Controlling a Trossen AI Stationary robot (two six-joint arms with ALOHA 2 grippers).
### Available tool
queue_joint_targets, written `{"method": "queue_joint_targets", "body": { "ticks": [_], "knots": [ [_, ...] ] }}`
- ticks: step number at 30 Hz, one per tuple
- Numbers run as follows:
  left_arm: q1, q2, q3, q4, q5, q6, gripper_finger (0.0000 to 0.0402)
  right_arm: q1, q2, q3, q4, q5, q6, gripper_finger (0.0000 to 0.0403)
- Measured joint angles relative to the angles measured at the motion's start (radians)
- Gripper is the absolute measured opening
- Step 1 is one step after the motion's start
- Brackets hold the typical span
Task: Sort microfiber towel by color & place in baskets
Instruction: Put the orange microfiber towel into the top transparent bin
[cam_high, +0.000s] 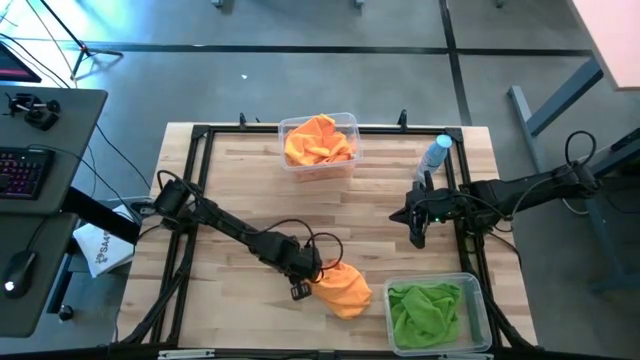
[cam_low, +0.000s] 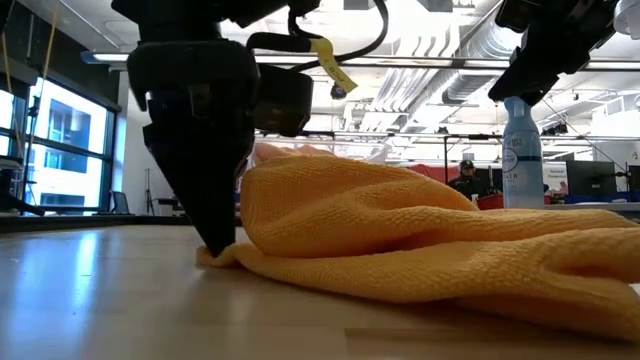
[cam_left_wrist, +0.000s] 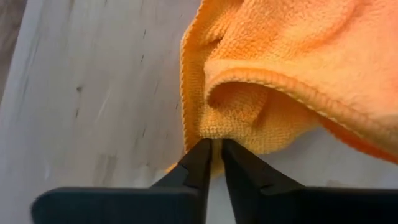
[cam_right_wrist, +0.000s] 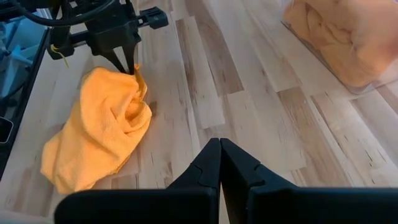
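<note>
An orange microfiber towel (cam_high: 345, 288) lies crumpled on the wooden table near its front edge, also seen in the low view (cam_low: 400, 230) and the right wrist view (cam_right_wrist: 106, 124). My left gripper (cam_left_wrist: 216, 146) points steeply down at the towel's left edge, its fingers open by only a narrow gap, tips down at the tabletop (cam_low: 218, 245). My right gripper (cam_right_wrist: 219, 149) is shut and empty, held above the table's right side (cam_high: 418, 235). One clear basket (cam_high: 318, 168) at the far edge holds orange towels. Another basket (cam_high: 475, 300) at the near right corner holds a green towel (cam_high: 425, 310). My left gripper meets the towel at a folded bit of its hemmed left edge (cam_left_wrist: 211, 127). The fingertips (cam_left_wrist: 200, 155) come from above, pointing down, with a sliver of cloth showing in the narrow gap between them. The towel lies slack on the table, none of it lifted.
A clear spray bottle with a blue cap (cam_high: 436, 155) stands at the far right, near my right arm. A black frame (cam_high: 200, 135) runs round the tabletop. Bare wood (cam_high: 250, 190) lies between the towel and the far basket.
</note>
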Motion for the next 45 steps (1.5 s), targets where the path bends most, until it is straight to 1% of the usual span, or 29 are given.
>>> {"method": "queue_joint_targets", "body": {
  "ticks": [4,6,10,14,20,24,30,32,34,35,37,39,42,45],
  "knots": [
    [0.000,-0.016,-0.002,0.003,0.001,-0.021,0.0068,0.000,0.000,0.000,0.000,0.000,0.010,0.0000],
    [0.000,-0.026,-0.003,-0.001,-0.003,-0.037,0.0077,0.000,0.000,0.000,0.000,0.000,0.022,0.0000],
    [0.009,-0.045,0.009,-0.036,-0.012,-0.054,0.0080,0.000,0.000,0.000,0.000,0.000,0.025,0.0000],
    [0.014,-0.083,0.055,-0.084,-0.058,-0.050,0.0081,0.000,0.000,0.000,0.002,0.000,0.032,0.0000],
    [0.014,-0.108,0.098,-0.193,-0.139,0.028,0.0081,0.000,0.000,0.000,0.008,0.000,0.035,0.0000],
    [0.014,-0.085,0.094,-0.190,-0.125,0.074,0.0081,0.000,0.000,0.000,0.011,0.000,0.050,0.0000],
    [0.014,-0.027,0.057,-0.162,-0.072,0.078,0.0081,0.000,0.001,0.000,0.012,0.000,0.061,0.0000],
    [0.014,-0.012,0.054,-0.158,-0.070,0.077,0.0080,0.000,0.001,0.000,0.012,0.001,0.061,0.0000],
    [0.014,-0.008,0.054,-0.159,-0.060,0.079,0.0073,0.000,0.001,0.001,0.012,0.004,0.058,0.0000],
    [0.014,-0.007,0.054,-0.159,-0.053,0.082,0.0063,0.000,0.001,0.001,0.011,0.008,0.058,0.0000],
    [0.014,-0.009,0.055,-0.158,-0.047,0.084,0.0028,0.000,0.001,0.001,0.012,0.012,0.058,0.0000],
    [0.017,-0.021,0.053,-0.168,-0.046,0.064,0.0008,0.000,0.001,0.001,0.012,0.012,0.048,0.0000],
    [0.019,-0.057,0.055,-0.206,-0.053,0.042,0.0003,0.000,0.001,0.001,0.012,0.016,0.037,0.0000],
    [0.019,-0.115,0.085,-0.312,-0.059,0.027,0.0001,0.000,0.001,0.001,0.012,0.016,0.031,0.0000]
  ]
}}
